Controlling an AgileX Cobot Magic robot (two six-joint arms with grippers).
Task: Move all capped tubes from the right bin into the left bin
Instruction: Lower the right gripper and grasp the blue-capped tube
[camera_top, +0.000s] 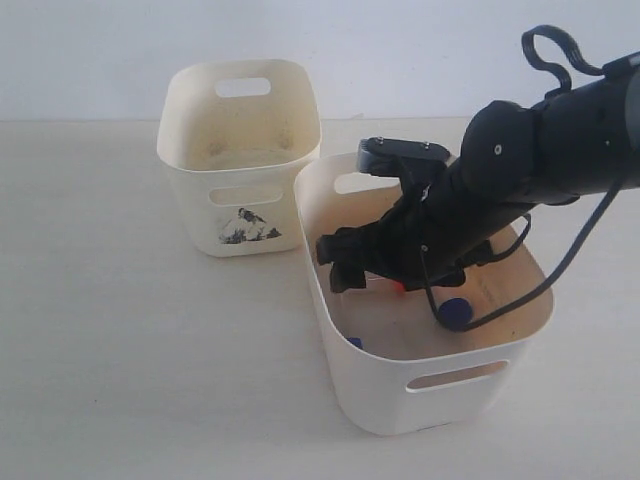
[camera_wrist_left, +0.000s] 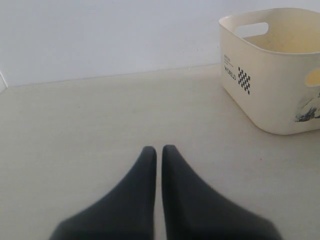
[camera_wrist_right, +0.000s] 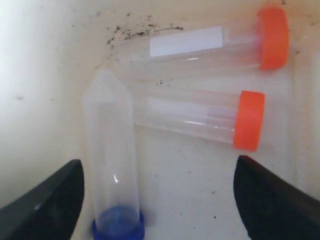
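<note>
My right gripper (camera_top: 340, 268) reaches down inside the right bin (camera_top: 430, 405). In the right wrist view it (camera_wrist_right: 160, 200) stands open above the bin floor. A clear tube with a blue cap (camera_wrist_right: 112, 165) lies between its fingers, close to one finger (camera_wrist_right: 47, 202). Two orange-capped tubes (camera_wrist_right: 200, 47) (camera_wrist_right: 200, 117) lie side by side just beyond it. In the exterior view a blue cap (camera_top: 455, 312) and another bit of blue (camera_top: 355, 342) show under the arm. The left bin (camera_top: 240, 150), with its black drawing (camera_top: 247, 228), looks empty. My left gripper (camera_wrist_left: 159, 150) is shut over bare table.
The two bins stand almost touching on a pale table (camera_top: 120, 330). Dark specks mark the right bin's floor (camera_wrist_right: 145, 27). The left wrist view shows the left bin (camera_wrist_left: 270, 80) off to one side, and a wall behind the table.
</note>
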